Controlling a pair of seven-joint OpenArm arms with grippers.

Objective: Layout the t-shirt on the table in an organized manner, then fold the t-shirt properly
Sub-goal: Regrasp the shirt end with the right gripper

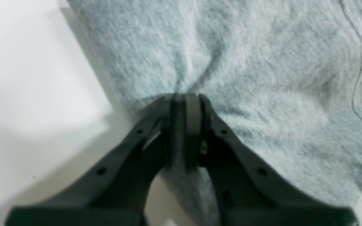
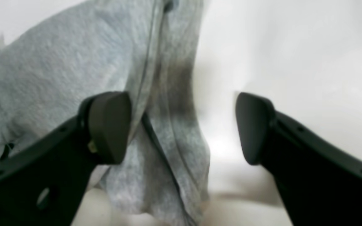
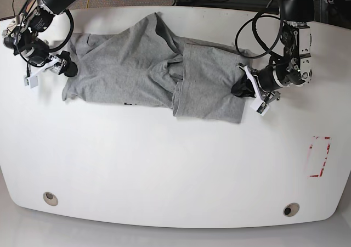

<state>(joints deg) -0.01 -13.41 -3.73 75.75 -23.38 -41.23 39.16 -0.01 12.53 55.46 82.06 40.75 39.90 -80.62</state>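
A grey t-shirt [image 3: 148, 71] lies crumpled and partly folded over itself across the far half of the white table [image 3: 175, 164]. At the shirt's right edge in the base view, my left gripper [image 3: 242, 86] is shut on a pinch of its fabric. The left wrist view shows its pads [image 1: 185, 97] pressed together with the cloth [image 1: 231, 62] puckering around them. My right gripper [image 3: 64, 66] is at the shirt's left edge and stands open. In the right wrist view a hanging hem of the shirt [image 2: 165, 131] lies between the spread fingers [image 2: 108, 125], nearer the left one.
A red-outlined rectangle mark [image 3: 320, 156] is on the table's right side. Two round grommet holes [image 3: 50, 198] [image 3: 290, 209] sit near the front edge. Cables and the arm bases line the far edge behind the shirt.
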